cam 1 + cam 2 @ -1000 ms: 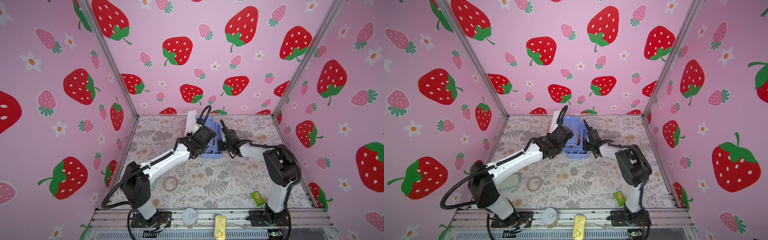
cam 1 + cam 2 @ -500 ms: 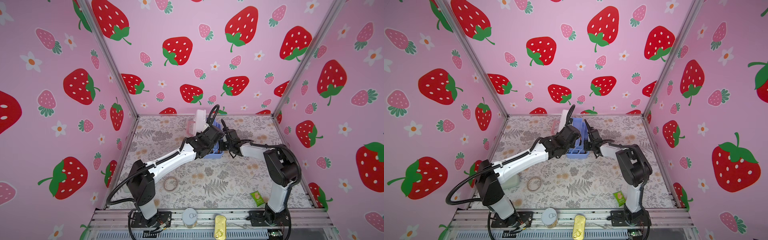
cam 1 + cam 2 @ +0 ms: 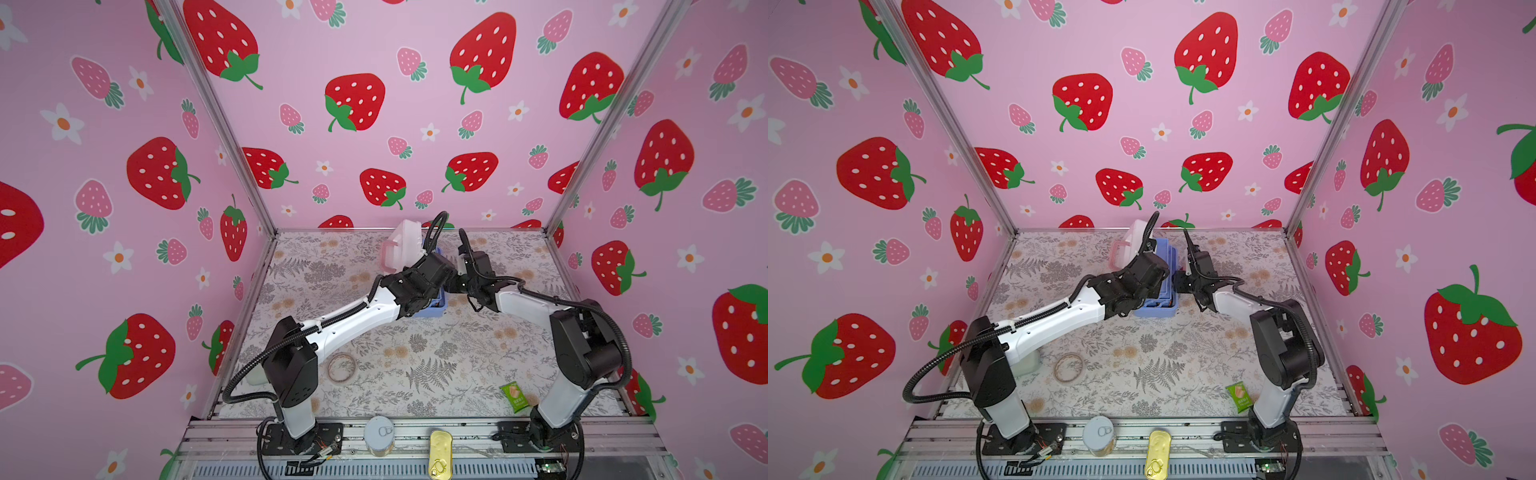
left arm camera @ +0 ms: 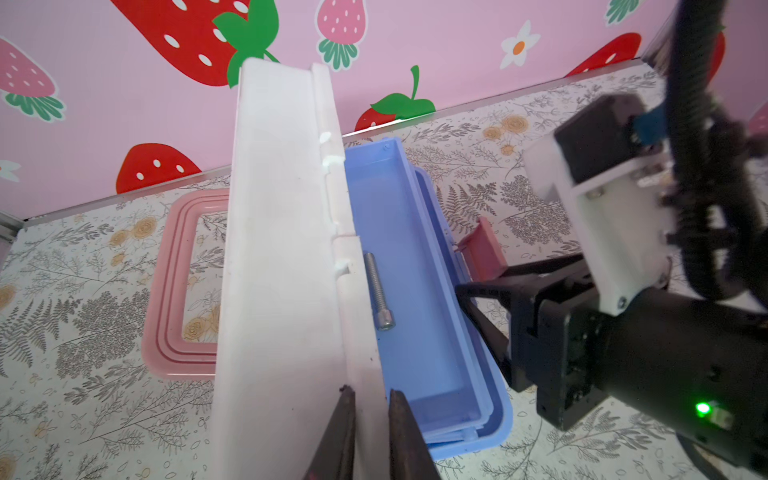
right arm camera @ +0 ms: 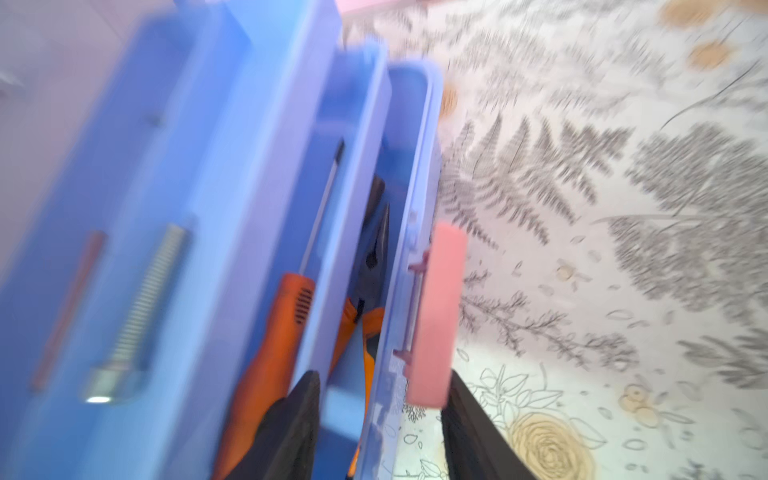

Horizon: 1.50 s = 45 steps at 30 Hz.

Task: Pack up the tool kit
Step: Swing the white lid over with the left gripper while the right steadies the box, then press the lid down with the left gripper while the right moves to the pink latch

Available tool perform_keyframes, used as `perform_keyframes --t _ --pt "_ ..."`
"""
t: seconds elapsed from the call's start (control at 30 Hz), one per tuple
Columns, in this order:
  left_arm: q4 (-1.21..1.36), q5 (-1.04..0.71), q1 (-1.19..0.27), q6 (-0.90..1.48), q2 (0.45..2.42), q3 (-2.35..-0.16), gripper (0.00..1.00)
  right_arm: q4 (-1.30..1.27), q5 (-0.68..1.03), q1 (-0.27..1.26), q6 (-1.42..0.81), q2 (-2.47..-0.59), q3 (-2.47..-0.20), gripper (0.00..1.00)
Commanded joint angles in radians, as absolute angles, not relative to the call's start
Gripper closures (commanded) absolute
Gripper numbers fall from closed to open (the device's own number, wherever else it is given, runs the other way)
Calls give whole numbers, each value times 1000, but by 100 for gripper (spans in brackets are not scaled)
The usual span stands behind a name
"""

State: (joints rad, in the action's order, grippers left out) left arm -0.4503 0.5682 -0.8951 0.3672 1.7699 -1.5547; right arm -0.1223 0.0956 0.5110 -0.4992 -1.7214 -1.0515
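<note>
— counting from the far end of the table (image 3: 415, 374): what's there?
— one tool kit (image 3: 1158, 309), at the far middle. one white lid (image 4: 282, 249) standing about upright, one pink handle (image 4: 166, 286) on it, one blue base (image 4: 496, 419), two stepped trays seated in the base.
— and inside?
— one silver bolt (image 4: 378, 291) lying in a tray compartment, one orange-handled screwdriver (image 5: 282, 332) in the slot next to it, one pair of pliers (image 5: 372, 332) showing in the gap by the front wall. that wrist picture is smeared, so i count no further.
— the two grippers?
— left gripper (image 4: 370, 390): its two fingers (image 4: 345, 432) pinch the lid's end rim, one on each face. right gripper (image 5: 383, 374): jaws apart, one finger inside the case, one outside the single pink latch (image 5: 436, 316), which sticks out from the front wall; nothing clamped that i can see. the kit sits between the two.
— loose things?
— one tape ring (image 3: 341, 368) and one green packet (image 3: 514, 397) on the near half, well apart from the kit; two tins in front of the table, one round tin (image 3: 379, 434), one gold oblong tin (image 3: 440, 451).
</note>
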Motion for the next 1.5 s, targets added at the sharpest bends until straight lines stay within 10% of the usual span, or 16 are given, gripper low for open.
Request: perform_keyframes --t 0.0,0.47,0.7,1.47 --pt "-471 544 -902 381 1801 -1605 81 -152 111 495 -530 -1657 -1009 49" --pt "-466 456 -927 392 1842 -1681 74 -268 206 340 -621 -1614 -821 49" --pt "-419 418 -928 358 1793 -1697 63 -420 348 331 -717 -1700 -737 77" --pt "-346 402 -744 429 1762 -1485 39 -757 363 449 -1101 -2038 -768 66"
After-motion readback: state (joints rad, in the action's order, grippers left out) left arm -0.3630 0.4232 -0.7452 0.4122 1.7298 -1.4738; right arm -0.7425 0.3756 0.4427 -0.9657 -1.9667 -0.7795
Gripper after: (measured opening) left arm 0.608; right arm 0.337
